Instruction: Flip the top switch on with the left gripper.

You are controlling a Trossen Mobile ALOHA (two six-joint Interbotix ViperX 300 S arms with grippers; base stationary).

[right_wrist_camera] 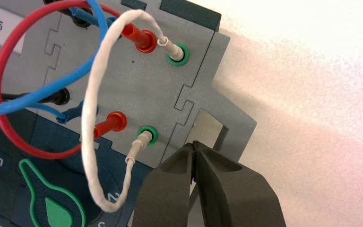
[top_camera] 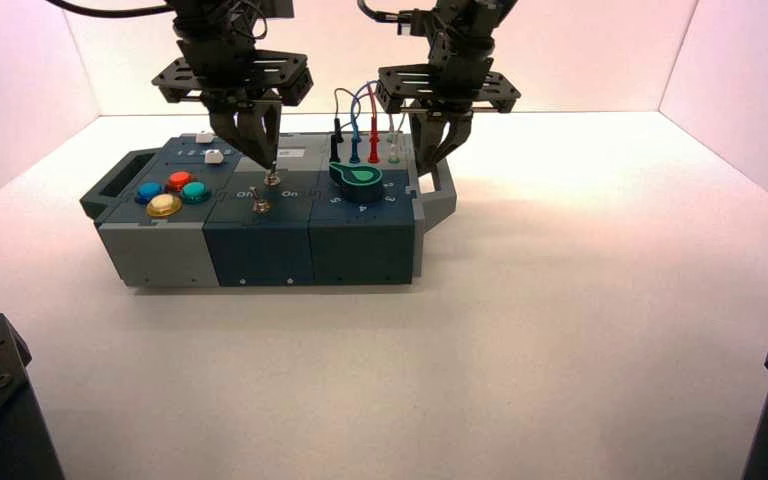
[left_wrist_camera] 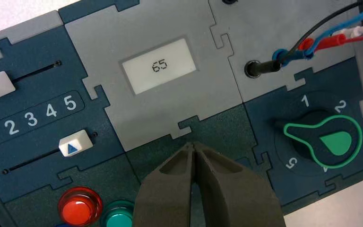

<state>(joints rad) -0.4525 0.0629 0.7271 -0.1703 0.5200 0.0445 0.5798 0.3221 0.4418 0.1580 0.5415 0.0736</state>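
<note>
The left claw, black metal with two tapered fingers, is pressed together with nothing pinched between its tips, and hangs over the middle of the box; whether it touches the lever below, I cannot tell. Just beneath those tips stands the top switch, a tiny silver metal toggle on the dark panel, the nearer of two to the white rectangular display reading 65. The left wrist view does not show the lever, so its position is left unsaid. It should handle as a small, hard, rather slippery stub on a springy pivot: light to move, stiff at first, then snapping over. No grip seems needed; the closed tips could push sideways against the upper part of the lever, low enough not to skate off, yet without bearing down on the panel. Farther out are the second silver toggle, which a wide sweep could knock, the black knob with green outline, and the red, blue, black and white wires. The right claw, also black metal, waits closed by the grey handle at the box's right end, above the pale bench
</note>
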